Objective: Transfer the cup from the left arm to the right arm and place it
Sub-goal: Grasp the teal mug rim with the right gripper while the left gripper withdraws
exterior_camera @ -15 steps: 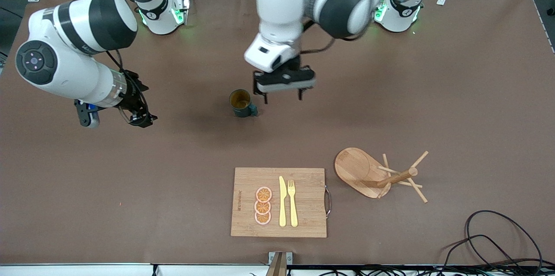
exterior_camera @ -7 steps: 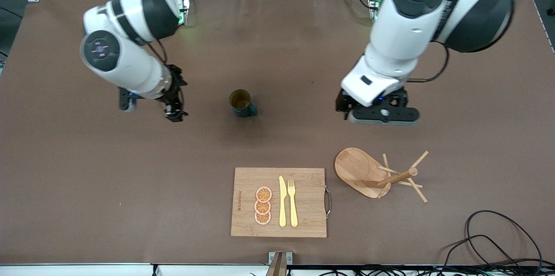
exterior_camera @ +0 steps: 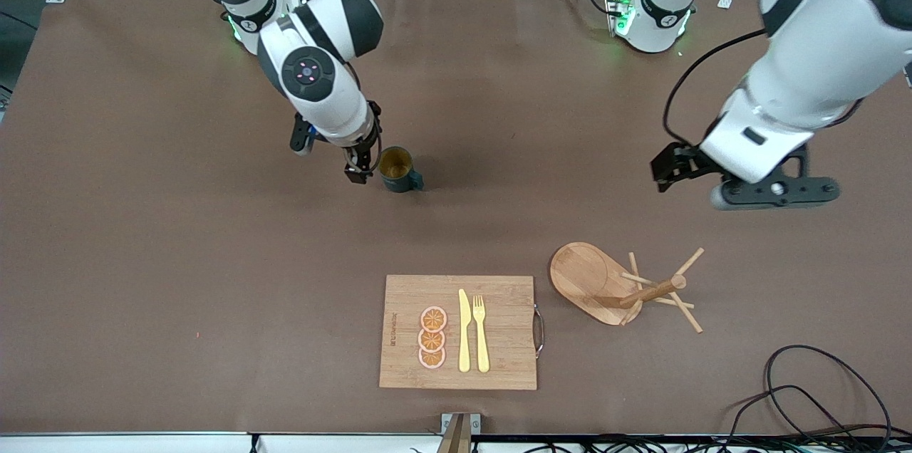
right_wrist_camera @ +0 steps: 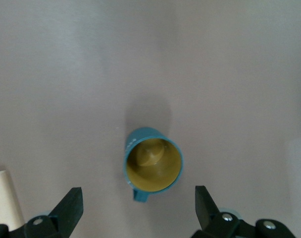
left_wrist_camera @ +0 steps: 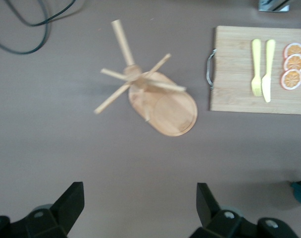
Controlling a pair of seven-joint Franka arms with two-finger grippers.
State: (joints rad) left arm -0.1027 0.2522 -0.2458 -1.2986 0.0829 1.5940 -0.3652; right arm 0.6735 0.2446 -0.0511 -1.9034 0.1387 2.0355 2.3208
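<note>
While the teal cup (exterior_camera: 397, 169) stands upright on the brown worktop (exterior_camera: 142, 261) at mid-table, the right pincer (exterior_camera: 358, 169), fingers spread, hangs at its 9 o'clock, and the left pincer (exterior_camera: 744, 189), also spread, hovers over bare worktop at the wooden peg rack's (exterior_camera: 627, 285) 1 o'clock.

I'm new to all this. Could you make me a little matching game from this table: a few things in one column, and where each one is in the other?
1. cup
2. knife
3. peg rack
4. left gripper

a. lying on the cutting board
b. beside the board, toward the left arm's end
c. open, over bare table
d. standing upright by the right gripper

Pairs: 1-d, 2-a, 3-b, 4-c
</note>
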